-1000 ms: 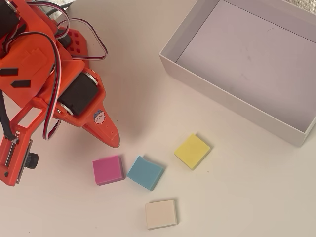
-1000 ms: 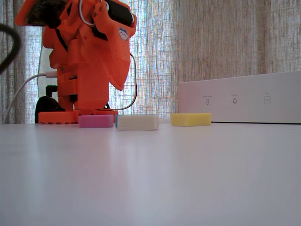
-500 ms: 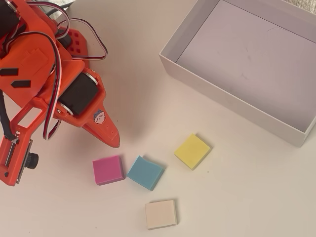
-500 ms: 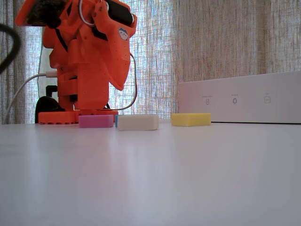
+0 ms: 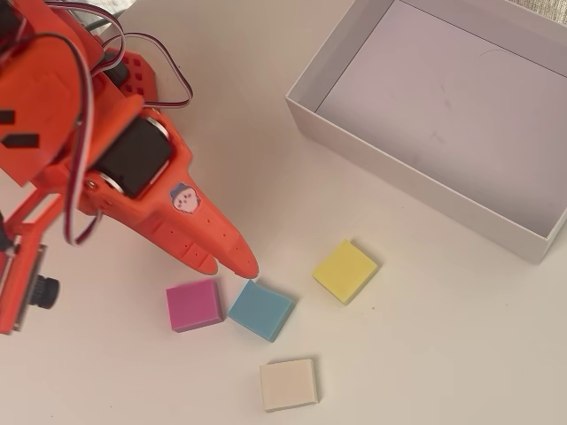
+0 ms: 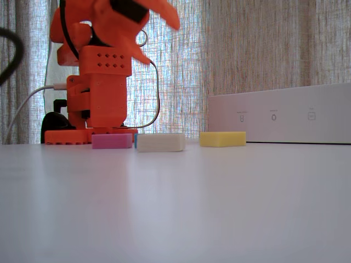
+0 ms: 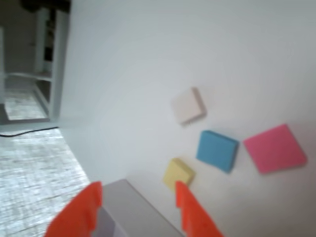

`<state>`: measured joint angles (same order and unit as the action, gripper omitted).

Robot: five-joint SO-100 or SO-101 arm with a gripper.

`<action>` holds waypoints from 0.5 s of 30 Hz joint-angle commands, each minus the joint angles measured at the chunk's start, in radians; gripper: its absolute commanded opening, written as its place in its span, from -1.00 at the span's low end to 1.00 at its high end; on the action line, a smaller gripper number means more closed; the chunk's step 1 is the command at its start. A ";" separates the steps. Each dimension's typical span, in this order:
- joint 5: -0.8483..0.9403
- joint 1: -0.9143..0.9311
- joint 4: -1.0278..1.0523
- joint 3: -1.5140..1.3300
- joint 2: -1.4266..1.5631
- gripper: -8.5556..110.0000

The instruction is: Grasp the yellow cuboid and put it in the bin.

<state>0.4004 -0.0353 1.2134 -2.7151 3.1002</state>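
**Orange arm raised over the blocks, yellow cuboid lying on the counter**

From overhead, the orange arm (image 5: pixel 97 159) fills the upper left of the frame, and its claw (image 5: pixel 232 263) reaches to a point just above the blue block (image 5: pixel 260 310); here the fingers are parted. The yellow cuboid (image 5: pixel 345 271) lies flat on the white counter (image 5: pixel 425 354) near the middle of the frame, to the right of the blue block and apart from it. The pink block (image 5: pixel 194 305) sits to the left of the blue one, and the cream block (image 5: pixel 288 384) lies below them near the bottom edge. The bin (image 5: pixel 354 40) takes up the upper right, its white walls framing a pale lilac floor, with the yellow cuboid outside it, below its near wall.

In the low fixed view, the arm (image 6: pixel 101 82) stands at the upper left with the claw lifted high off the counter; I cannot tell its state from here. The yellow cuboid (image 6: pixel 222 138) rests on the counter right of centre, just in front of the bin's (image 6: pixel 285 115) white side wall. The cream block (image 6: pixel 160 142) and pink block (image 6: pixel 112 141) sit to its left.

In the blurred wrist view, two orange fingertips (image 7: pixel 185 207) rise from the bottom edge with a clear gap between them, so the claw stands parted and empty. The yellow cuboid (image 7: pixel 178 172) shows at lower centre, right by the right-hand fingertip, with the blue block (image 7: pixel 217 150), pink block (image 7: pixel 274 147) and cream block (image 7: pixel 188 105) around it.
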 commanded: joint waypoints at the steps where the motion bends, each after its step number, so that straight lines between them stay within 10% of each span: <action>1: 0.015 -0.014 -0.051 0.210 -0.169 -0.54; 15: -0.006 -0.117 0.558 1.376 -0.980 -0.08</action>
<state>0.3973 -0.1580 1.7365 -1.4266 2.2212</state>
